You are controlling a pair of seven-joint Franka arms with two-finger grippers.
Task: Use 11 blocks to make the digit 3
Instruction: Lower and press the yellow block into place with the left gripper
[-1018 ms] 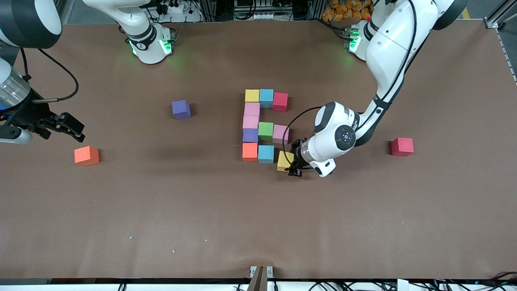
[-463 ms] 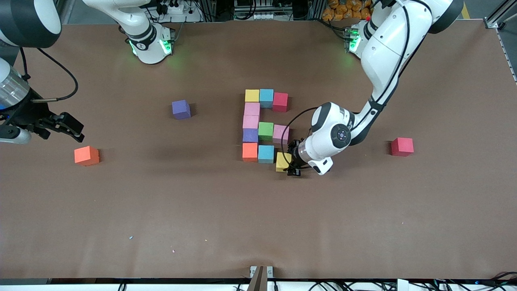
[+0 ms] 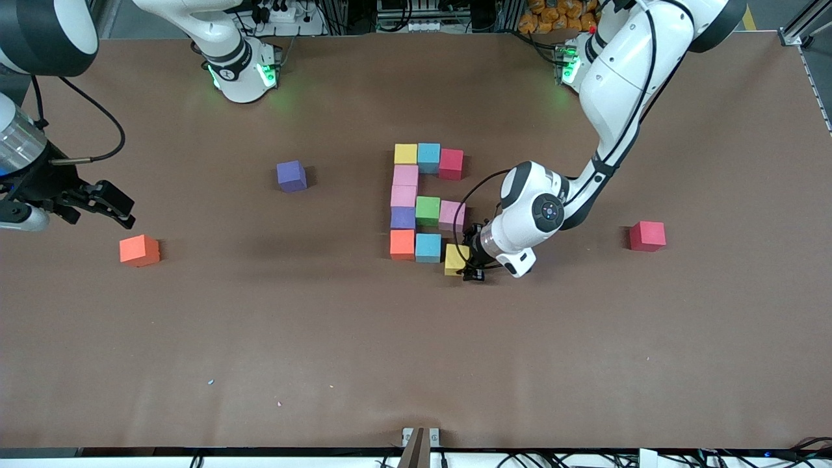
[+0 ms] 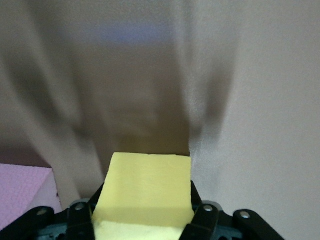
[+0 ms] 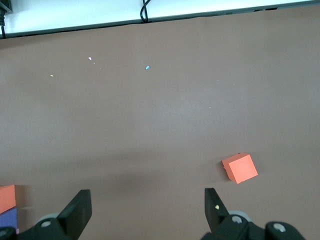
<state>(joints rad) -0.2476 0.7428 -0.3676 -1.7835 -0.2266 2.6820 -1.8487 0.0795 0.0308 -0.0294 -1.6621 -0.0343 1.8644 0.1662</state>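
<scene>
Several blocks form a figure mid-table: yellow (image 3: 405, 154), light blue (image 3: 428, 156) and red (image 3: 451, 163) make the row farthest from the front camera. Two pink blocks (image 3: 404, 185), a purple one (image 3: 403, 217), green (image 3: 428, 210) and pink (image 3: 451, 215) follow. Orange (image 3: 402, 244) and light blue (image 3: 428, 247) are nearest. My left gripper (image 3: 463, 261) is shut on a yellow block (image 3: 456, 259) (image 4: 147, 190), low beside that nearest light blue block. A pink block (image 4: 25, 192) shows beside it. My right gripper (image 3: 110, 205) (image 5: 145, 205) hangs open and waits over the right arm's end, with nothing between its fingers.
Loose blocks lie apart from the figure: a purple one (image 3: 291, 175) toward the right arm's end, an orange one (image 3: 139, 250) (image 5: 240, 168) close under my right gripper, and a red one (image 3: 647, 235) toward the left arm's end.
My left gripper has lowered the yellow block a little. The right arm has stayed still.
</scene>
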